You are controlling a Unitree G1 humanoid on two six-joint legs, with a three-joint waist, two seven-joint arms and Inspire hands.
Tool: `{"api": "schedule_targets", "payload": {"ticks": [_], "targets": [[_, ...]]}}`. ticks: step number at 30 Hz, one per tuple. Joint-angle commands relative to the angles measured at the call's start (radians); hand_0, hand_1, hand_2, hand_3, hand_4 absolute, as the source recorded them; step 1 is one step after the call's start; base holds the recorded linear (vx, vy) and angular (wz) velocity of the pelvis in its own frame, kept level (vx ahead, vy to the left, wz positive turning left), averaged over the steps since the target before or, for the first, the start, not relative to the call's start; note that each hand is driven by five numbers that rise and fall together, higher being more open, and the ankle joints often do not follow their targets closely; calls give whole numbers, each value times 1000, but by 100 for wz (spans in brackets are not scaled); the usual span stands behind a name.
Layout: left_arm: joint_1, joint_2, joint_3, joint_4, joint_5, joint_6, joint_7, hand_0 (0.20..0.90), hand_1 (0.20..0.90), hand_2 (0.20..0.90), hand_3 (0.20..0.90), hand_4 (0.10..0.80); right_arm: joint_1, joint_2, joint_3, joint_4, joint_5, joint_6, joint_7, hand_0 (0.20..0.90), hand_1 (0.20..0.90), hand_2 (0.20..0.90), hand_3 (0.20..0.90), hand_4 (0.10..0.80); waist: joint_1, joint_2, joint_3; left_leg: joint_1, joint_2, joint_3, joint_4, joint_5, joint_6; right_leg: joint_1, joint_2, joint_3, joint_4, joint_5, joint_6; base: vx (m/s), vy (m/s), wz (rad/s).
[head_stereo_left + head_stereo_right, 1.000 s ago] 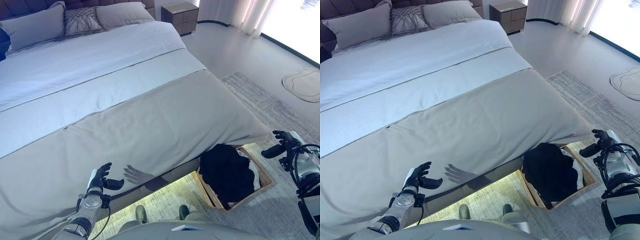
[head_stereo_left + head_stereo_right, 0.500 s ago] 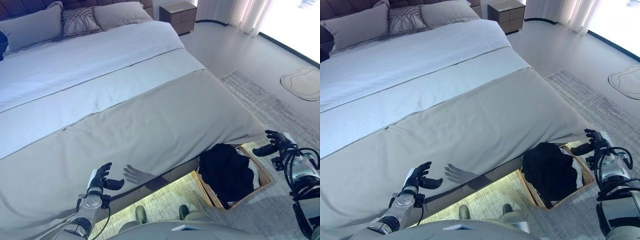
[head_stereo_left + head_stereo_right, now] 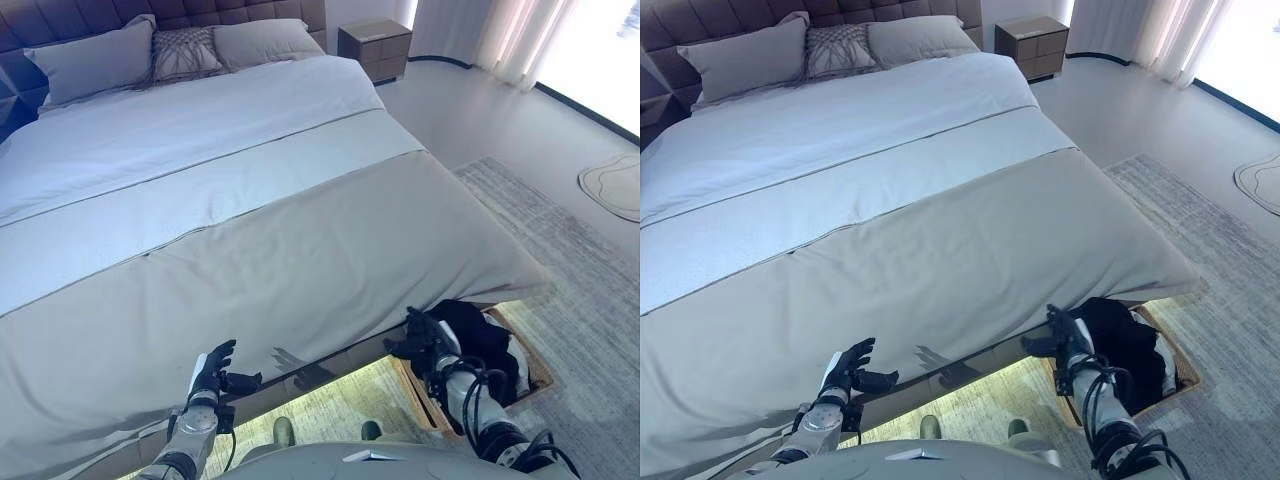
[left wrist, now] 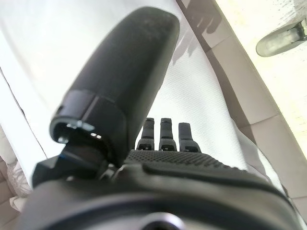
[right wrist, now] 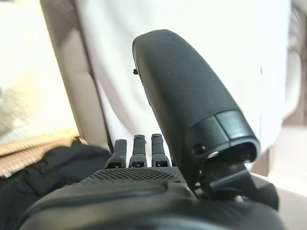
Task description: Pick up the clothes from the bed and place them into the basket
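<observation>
Hovering with straight, spread fingers (image 3: 224,349), the left hand (image 3: 213,372) holds nothing; it sits in front of the hanging edge of the bed cover at the foot of the bed (image 3: 250,210), close to the cloth, though contact cannot be judged. Its wrist view shows the fingers extended and the thumb standing out.

The right hand (image 3: 423,340) also has its fingers straight and relaxed, empty, thumb out. It hangs just beside the far-left corner of the basket (image 3: 534,365), next to the black clothes (image 3: 480,336).

The black clothes lie heaped inside the basket, with a bit of white cloth (image 3: 519,355) showing at their right side. The basket stands on the rug (image 3: 590,290), tucked against the bed's foot corner, partly under the overhanging cover.

Pillows (image 3: 90,65) line the headboard; a nightstand (image 3: 372,45) stands beyond the bed's far corner.
</observation>
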Motion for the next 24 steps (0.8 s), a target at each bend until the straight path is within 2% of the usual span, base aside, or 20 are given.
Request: {"api": "schedule_targets", "payload": {"ticks": [1,5,7,8,10,14,15,24], "targets": [[-66,31,9,46,7,-79,8,900,900,900,900,800,-72,-12,-16,9,-54,-100,-10,900,900,900,900,800,40,-40,-27,82,-35,-19,7,-115,30,-31,-16,-3,23,40,3,42,10,1],[-53,33,4,51,-1,-86,-4,900,900,900,900,800,-72,-20,15,23,-168,-109,-58,900,900,900,900,800,57,-44,-28,80,-40,-33,7,-112,34,-24,-18,-19,23,39,3,42,9,10],[-48,36,-1,50,21,-87,5,900,900,900,900,800,-81,-49,57,3,-452,-135,-213,900,900,900,900,800,66,-47,-26,78,-42,-40,7,-110,35,-22,-20,-28,25,38,5,30,0,14],[-46,41,-5,46,66,-89,16,900,900,900,900,800,-83,-68,82,-26,-586,-120,-277,900,900,900,900,800,69,-49,-24,77,-44,-43,7,-110,37,-22,-20,-30,26,37,7,22,-6,7],[-40,55,-33,30,155,-90,54,900,900,900,900,800,-91,-119,144,-117,-705,-66,-316,900,900,900,900,800,75,-53,-20,71,-45,-49,7,-108,39,-25,-22,-33,30,36,12,2,-17,12],[-57,87,-83,5,241,-67,103,900,900,900,900,800,-100,-158,212,-183,-733,-23,-282,900,900,900,900,800,87,-58,-8,62,-50,-61,7,-108,44,-31,-24,-40,40,28,16,-10,-13,11],[-64,96,-108,-1,259,-60,113,900,900,900,900,800,-106,-160,229,-171,-729,-28,-269,900,900,900,900,800,93,-61,-4,60,-50,-66,7,-108,46,-32,-25,-45,44,25,17,0,0,0],[-74,97,-155,-30,305,-58,97,900,900,900,900,800,-106,-145,247,-93,-724,-63,-243,900,900,900,900,800,115,-64,-3,63,-56,-91,7,-108,48,-14,-28,-73,41,21,18,13,-3,11]]}}
